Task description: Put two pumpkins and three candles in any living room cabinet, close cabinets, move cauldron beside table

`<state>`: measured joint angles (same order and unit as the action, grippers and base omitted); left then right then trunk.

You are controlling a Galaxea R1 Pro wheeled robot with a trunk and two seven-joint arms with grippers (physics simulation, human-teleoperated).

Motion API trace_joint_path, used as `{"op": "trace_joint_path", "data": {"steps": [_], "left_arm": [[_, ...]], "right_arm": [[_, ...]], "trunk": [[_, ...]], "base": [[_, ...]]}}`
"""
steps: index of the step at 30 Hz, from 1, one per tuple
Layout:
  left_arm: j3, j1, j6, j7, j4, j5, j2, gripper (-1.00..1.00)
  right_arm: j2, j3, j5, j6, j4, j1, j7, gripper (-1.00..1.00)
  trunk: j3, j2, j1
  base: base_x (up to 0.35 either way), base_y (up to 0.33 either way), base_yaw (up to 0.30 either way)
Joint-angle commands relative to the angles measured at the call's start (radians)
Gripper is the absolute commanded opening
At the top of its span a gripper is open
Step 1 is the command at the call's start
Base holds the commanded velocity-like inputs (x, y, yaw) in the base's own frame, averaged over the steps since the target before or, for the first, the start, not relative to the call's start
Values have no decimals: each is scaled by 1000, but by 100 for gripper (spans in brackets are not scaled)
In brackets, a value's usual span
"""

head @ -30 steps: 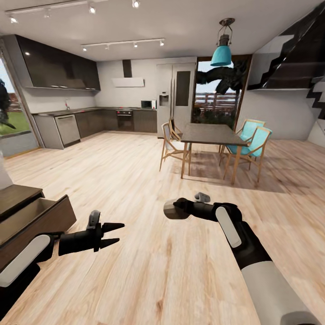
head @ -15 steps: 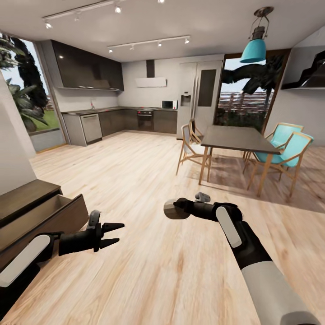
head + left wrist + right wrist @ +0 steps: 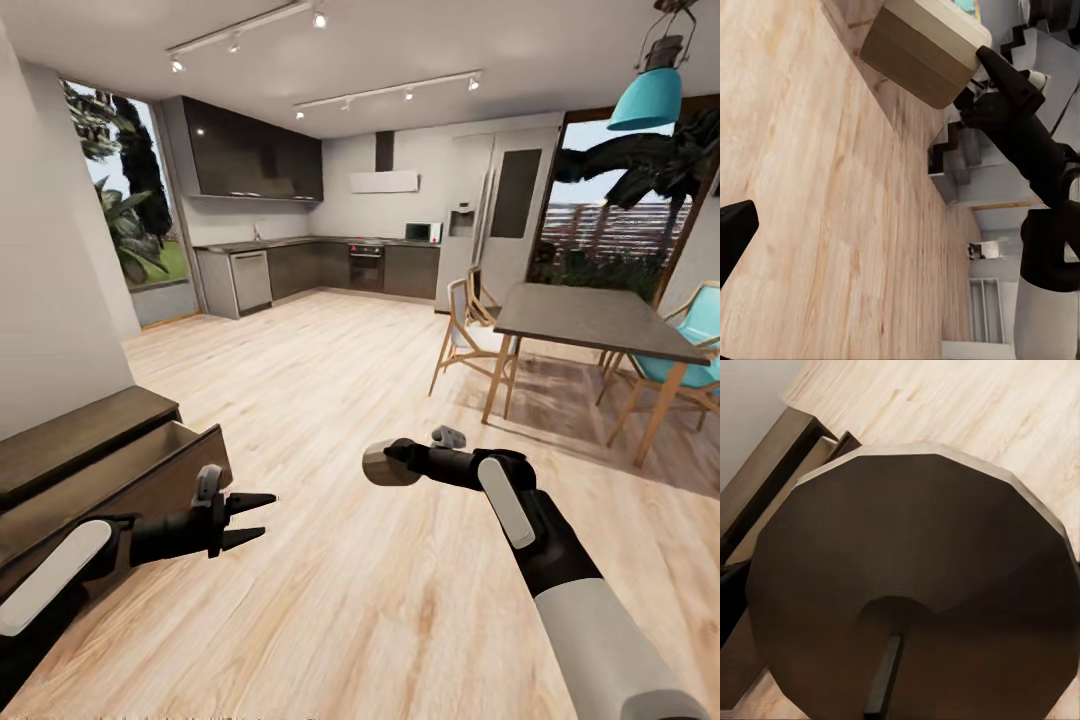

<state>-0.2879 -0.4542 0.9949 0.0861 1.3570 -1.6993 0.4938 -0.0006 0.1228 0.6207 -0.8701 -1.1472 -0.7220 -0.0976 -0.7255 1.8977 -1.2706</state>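
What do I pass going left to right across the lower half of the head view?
Cabinet with its open drawer → left gripper → candle in the right gripper → table → teal chair.

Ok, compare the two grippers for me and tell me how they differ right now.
The left gripper is open and empty; the right gripper is shut on a candle. The left gripper sits beside the open cabinet drawer; the right gripper hangs farther out, toward the dining table. Both are black and held low over the wooden floor.
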Motion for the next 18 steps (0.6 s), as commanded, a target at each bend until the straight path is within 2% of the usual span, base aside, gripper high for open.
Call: {"op": "trace_joint_path", "data": {"steps": [1,3,13,18], "left_arm": [[-2,-1,1,10,-1,6,0,100],[-2,-1,1,12,-1,4,0,100],[4,-1,-1,4,-2,3,1,100],[10,-1,-1,3,-51,3,1,100]], "right_arm": [[0,-1,-3,-4,-1,-1,-8,-100],[0,-1,-3,-4,-1,-1,-8,-100],[1,0,-3,-3,0,-1,-8,-100],[1,0,-3,-3,1,-1,-8,-100]], "trunk": [[-1,0,0],[-1,0,0],[30,-70,38],[46,-105,58]], "base": [[5,-3,291],[2,-1,291],[0,0,291],[0,0,291]]}}
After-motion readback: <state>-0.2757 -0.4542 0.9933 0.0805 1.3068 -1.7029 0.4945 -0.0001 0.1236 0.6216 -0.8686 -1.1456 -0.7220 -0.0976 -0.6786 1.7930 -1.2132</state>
